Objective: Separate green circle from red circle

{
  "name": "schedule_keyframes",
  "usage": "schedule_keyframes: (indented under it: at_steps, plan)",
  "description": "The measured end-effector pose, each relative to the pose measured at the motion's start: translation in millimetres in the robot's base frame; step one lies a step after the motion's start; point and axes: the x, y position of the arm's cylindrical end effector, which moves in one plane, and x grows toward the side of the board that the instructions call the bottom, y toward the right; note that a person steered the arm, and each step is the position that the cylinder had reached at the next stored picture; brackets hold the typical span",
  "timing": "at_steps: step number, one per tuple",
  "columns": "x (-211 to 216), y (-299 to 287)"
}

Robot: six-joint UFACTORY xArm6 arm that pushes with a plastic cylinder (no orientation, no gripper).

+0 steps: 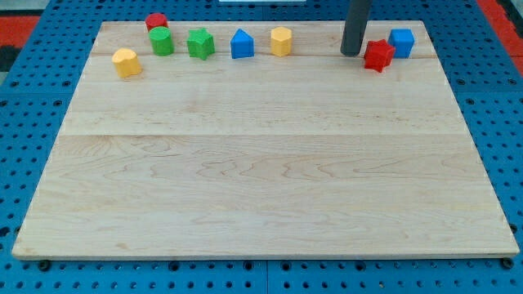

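Note:
The green circle point(161, 41) stands near the view's top left of the wooden board point(261, 163). The red circle point(156, 21) sits just above it, touching or nearly touching. My tip point(351, 54) is far to the view's right of both, near the top edge, just left of the red star point(377, 55). It touches neither circle.
A yellow block point(126, 62) lies left of and below the green circle. A green star point(200, 44), a blue house-shaped block point(242, 44) and a yellow hexagon point(281, 41) stand in a row to its right. A blue cube point(401, 42) is beside the red star.

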Motion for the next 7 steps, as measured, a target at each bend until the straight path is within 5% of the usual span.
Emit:
schedule_keyframes:
  at_steps: [1,5,7]
  plan:
    - [-39,-5]
    - [-48,-13]
    - [-61,-71]
